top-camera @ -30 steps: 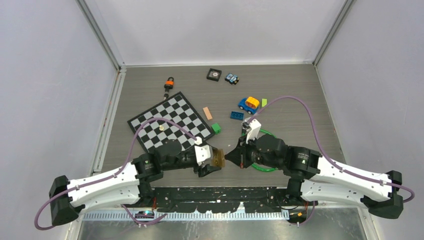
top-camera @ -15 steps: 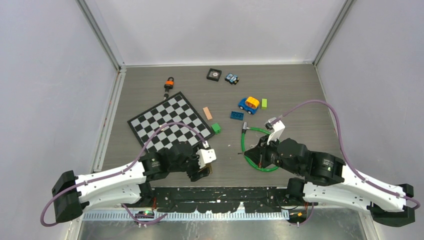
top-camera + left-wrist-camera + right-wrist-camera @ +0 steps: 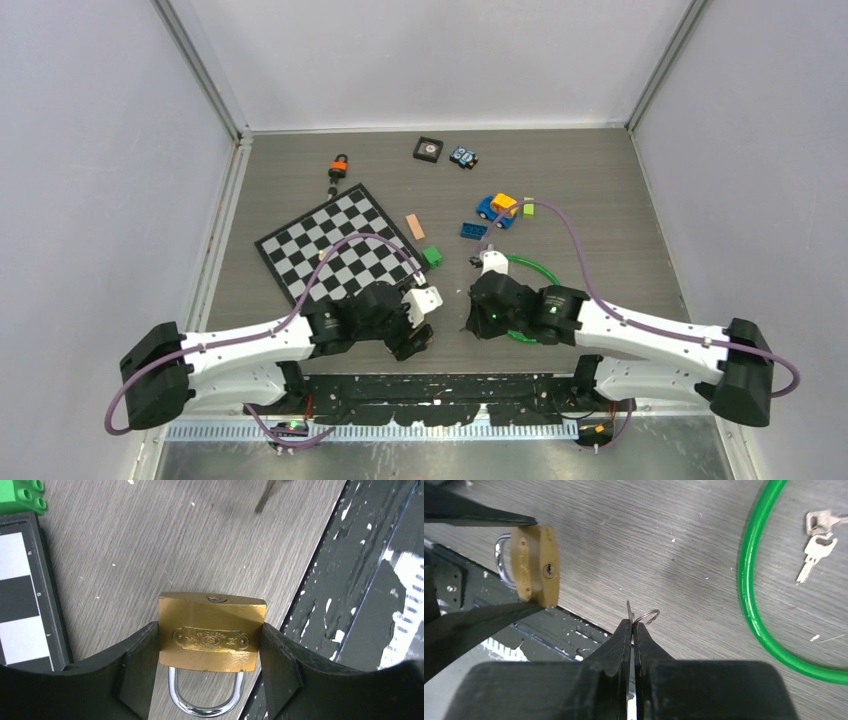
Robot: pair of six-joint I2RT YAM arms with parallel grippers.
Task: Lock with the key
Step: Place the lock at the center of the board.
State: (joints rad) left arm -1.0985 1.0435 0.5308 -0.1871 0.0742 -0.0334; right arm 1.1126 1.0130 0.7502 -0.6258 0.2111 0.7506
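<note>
My left gripper [image 3: 210, 635] is shut on a brass padlock [image 3: 211, 632], gripping its two sides just above the table near the front edge. Its steel shackle [image 3: 205, 707] points back toward the wrist, with both legs in the body. In the right wrist view the padlock [image 3: 536, 565] turns its keyhole [image 3: 549, 570] toward my right gripper [image 3: 631, 625]. That gripper is shut on a thin key [image 3: 628, 609] with a small ring [image 3: 647, 616]. The key tip is apart from the padlock, to the right of the keyhole and lower in that view. From above, both grippers [image 3: 418, 335] [image 3: 470, 318] nearly face each other.
A green cable loop [image 3: 754, 580] lies right of the right gripper, with two spare keys [image 3: 816, 535] inside it. A chessboard [image 3: 335, 250] and green brick [image 3: 432, 256] lie behind the left arm. The black base rail [image 3: 440, 385] runs just below both grippers. Toy cars and an orange padlock [image 3: 340, 167] sit farther back.
The right gripper pulled away to the right with the key, then swung back left toward the padlock. The left gripper drew back toward the near edge, still holding the padlock.
</note>
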